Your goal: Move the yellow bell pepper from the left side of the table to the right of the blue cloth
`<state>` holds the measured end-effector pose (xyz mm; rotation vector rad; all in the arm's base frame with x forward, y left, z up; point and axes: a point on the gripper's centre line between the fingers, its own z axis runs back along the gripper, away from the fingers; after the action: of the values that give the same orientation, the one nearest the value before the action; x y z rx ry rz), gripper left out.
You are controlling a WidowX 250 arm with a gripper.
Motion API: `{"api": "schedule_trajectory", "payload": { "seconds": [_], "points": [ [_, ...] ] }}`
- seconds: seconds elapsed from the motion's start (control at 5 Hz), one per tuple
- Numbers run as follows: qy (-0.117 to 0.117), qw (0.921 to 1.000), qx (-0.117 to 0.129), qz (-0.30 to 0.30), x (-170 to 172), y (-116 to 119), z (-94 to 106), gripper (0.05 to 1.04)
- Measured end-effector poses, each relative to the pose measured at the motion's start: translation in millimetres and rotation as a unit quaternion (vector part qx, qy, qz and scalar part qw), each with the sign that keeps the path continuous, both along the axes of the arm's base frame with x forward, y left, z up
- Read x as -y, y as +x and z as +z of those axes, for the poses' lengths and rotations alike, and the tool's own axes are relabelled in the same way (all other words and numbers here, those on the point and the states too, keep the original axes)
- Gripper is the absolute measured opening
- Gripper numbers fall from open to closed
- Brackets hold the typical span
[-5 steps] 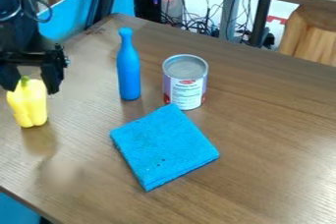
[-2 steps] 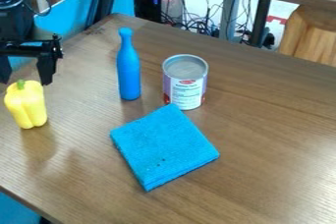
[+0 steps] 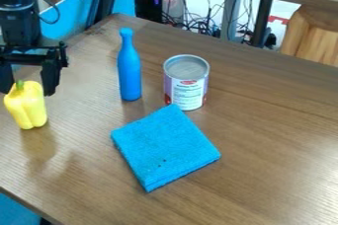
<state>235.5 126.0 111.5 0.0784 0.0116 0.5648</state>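
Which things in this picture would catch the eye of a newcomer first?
Probably the bright yellow pepper at the left, with the open black pincer over its top. Next, the blue bottle standing upright near the middle, left of the can. Also the folded bright blue cloth, lying in front of them on the wooden table.

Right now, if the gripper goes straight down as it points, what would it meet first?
Most likely the yellow pepper, whose top appears between the open fingers of the gripper. Depth is unclear at this slant, so they may pass beside it toward the table.
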Motion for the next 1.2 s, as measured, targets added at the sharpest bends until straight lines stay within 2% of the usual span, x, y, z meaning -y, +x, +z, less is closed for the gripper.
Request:
{"api": "schedule_trajectory", "payload": {
  "seconds": [0.4,0.6,0.8,1.0,1.2],
  "points": [
    [0.008,0.9995,0.018,-0.023,0,1,-0.6,0.340],
    [0.017,0.9992,0.026,-0.026,-1,-1,-0.2,0.230],
    [0.020,0.9986,0.039,-0.029,1,-2,10.5,0.145],
    [0.017,0.9964,0.069,-0.047,22,6,42.8,0.108],
    [0.012,0.9885,0.089,-0.122,67,28,67.4,0.106]
  ]
}}
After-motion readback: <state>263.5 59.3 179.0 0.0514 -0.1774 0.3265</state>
